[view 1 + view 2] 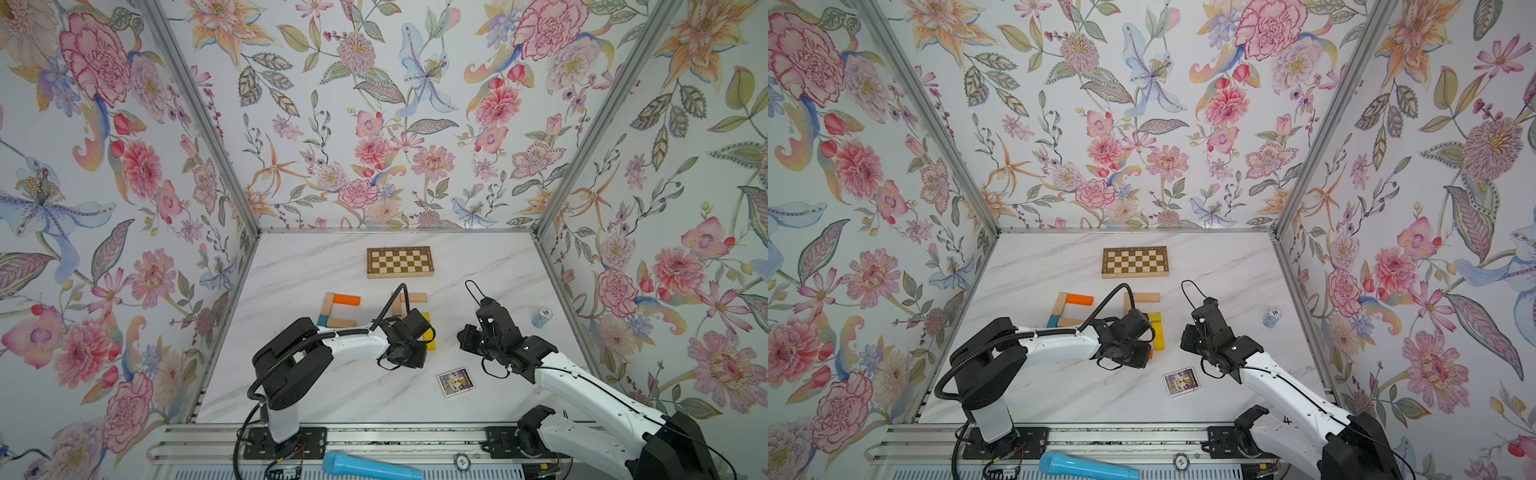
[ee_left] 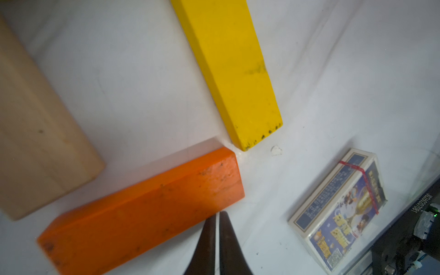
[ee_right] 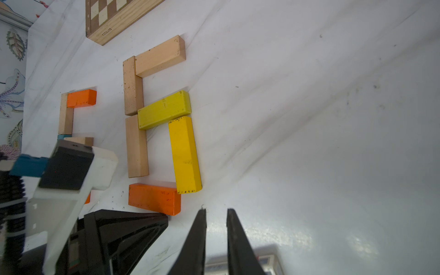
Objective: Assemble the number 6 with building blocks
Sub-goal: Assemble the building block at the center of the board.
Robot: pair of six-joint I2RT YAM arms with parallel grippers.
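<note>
- Left tool [image 2: 217, 215] pinched closed, empty — tips at orange block [image 2: 142, 209] long side.
- Right tool [image 3: 216, 210] narrow gap, empty — near yellow block [image 3: 184, 152] end.
- Building blocks [image 3: 133, 85] flat on bench [image 3: 309, 119], 6 outline.

You've got a checkered board [image 1: 400, 262] at the back of the marble table [image 1: 299, 266], a card pack [image 1: 454, 381] up front, a chip stack [image 1: 542, 318] near the right wall, and a blue microphone [image 1: 370, 467] by the rail.
</note>
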